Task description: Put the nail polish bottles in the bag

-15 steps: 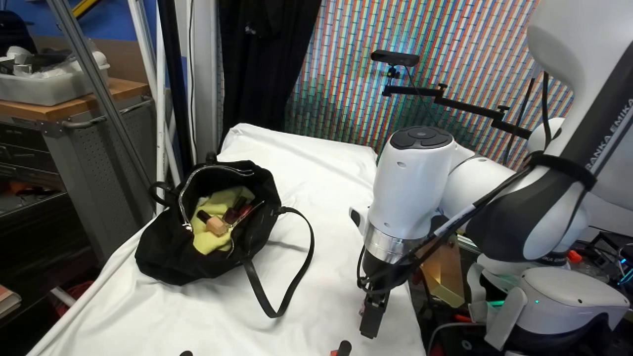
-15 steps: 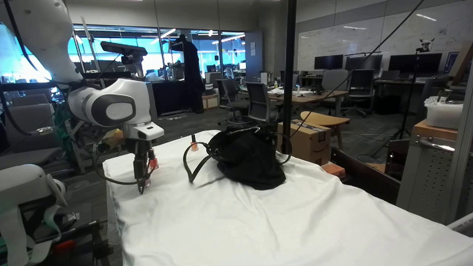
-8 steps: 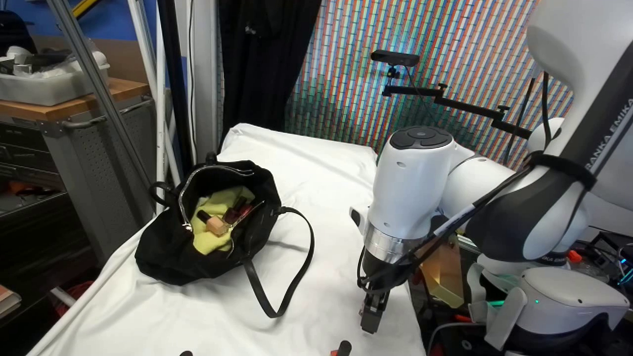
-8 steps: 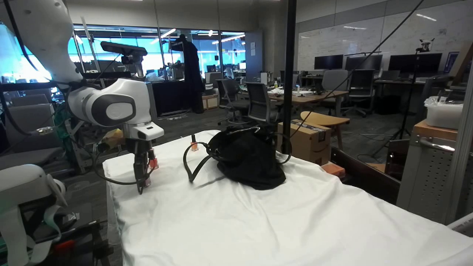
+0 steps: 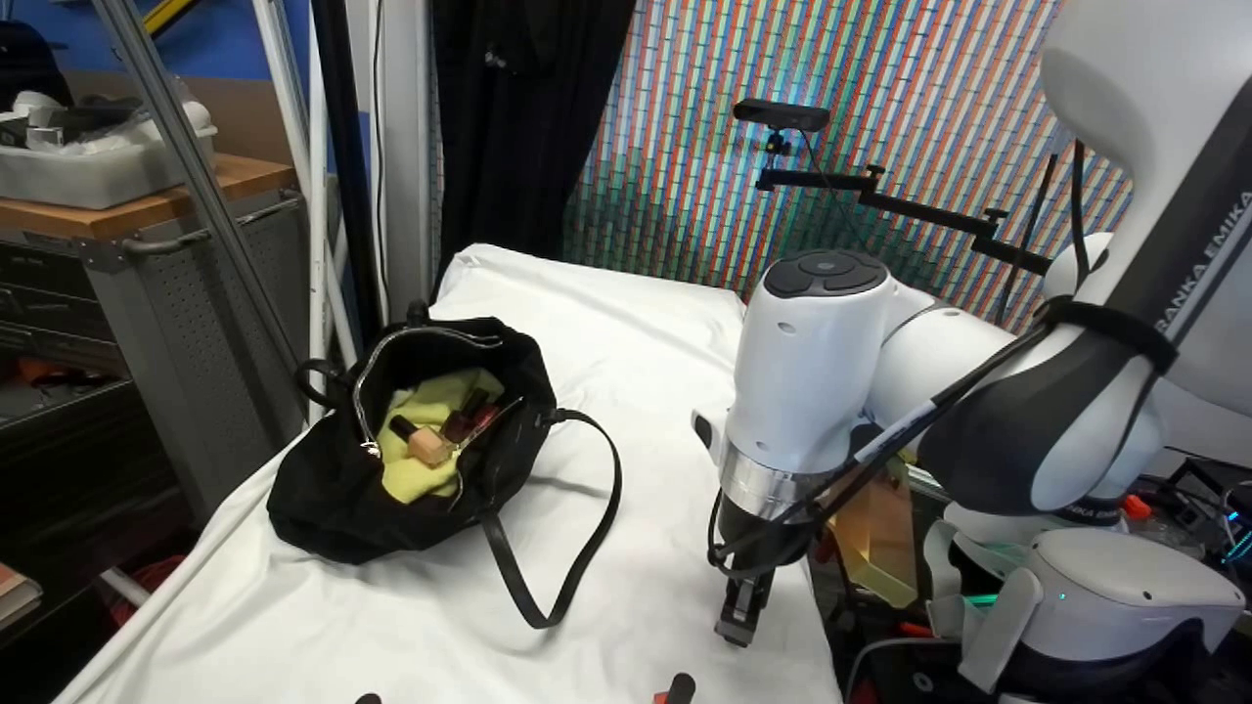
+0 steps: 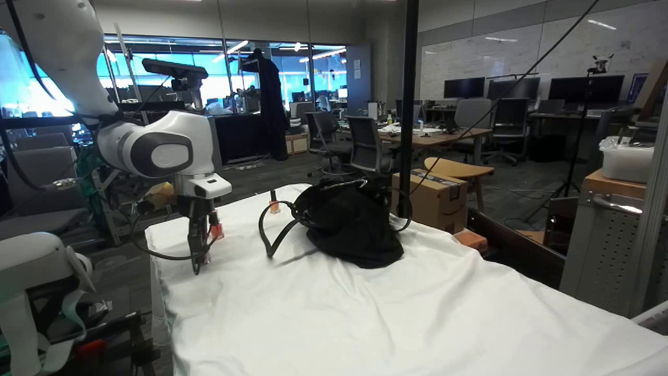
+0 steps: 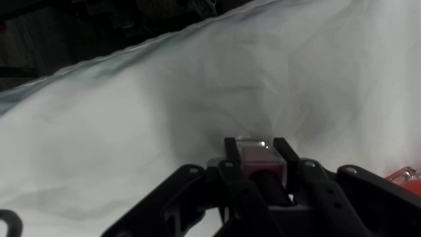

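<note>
Robot arm (image 5: 939,352), in an exterior view: "RANKA EMIKA" in pale capitals up the dark strip (image 5: 1208,256), start of it running into a black band (image 5: 1115,330); lower down "KA EMIKA" on a dark collar (image 5: 1094,510), front letters out of sight. Cardboard box (image 6: 420,202), in an exterior view: dark smile-shaped mark on its side, print on the tape (image 6: 437,178) too small to read. Also there, too small or blurred: papers (image 6: 357,64) on the door (image 6: 360,90), scribbles on the whiteboard (image 6: 501,57), lettering on the white pipe (image 6: 652,313).
</note>
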Robot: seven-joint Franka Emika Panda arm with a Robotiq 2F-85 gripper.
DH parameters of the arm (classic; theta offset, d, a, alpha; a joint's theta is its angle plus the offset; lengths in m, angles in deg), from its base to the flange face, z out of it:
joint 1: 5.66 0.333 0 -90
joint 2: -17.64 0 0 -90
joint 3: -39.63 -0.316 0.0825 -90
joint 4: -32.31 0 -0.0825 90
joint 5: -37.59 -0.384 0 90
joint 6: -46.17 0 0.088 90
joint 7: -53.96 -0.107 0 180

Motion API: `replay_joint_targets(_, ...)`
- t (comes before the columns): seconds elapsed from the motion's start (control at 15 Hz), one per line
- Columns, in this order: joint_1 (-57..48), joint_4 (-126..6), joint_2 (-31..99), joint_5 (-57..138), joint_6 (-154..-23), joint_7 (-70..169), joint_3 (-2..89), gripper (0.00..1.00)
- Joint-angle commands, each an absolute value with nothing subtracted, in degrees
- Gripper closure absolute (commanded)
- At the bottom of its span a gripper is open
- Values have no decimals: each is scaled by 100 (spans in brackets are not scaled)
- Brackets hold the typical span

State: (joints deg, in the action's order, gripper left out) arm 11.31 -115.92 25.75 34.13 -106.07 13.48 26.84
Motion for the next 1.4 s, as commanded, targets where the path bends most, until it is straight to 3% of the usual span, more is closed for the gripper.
replay_joint_targets(0.0, 1179, -11476, 2491, 3551, -10334, 1221, 2753, 85)
replay_joint_targets(0.73, 907, -10805, 2077, 4413, -10069, 1191, 3101, 85)
replay_joint_targets(1.33, 607, -9096, 2657, 4639, -10022, 1978, 3272, 85)
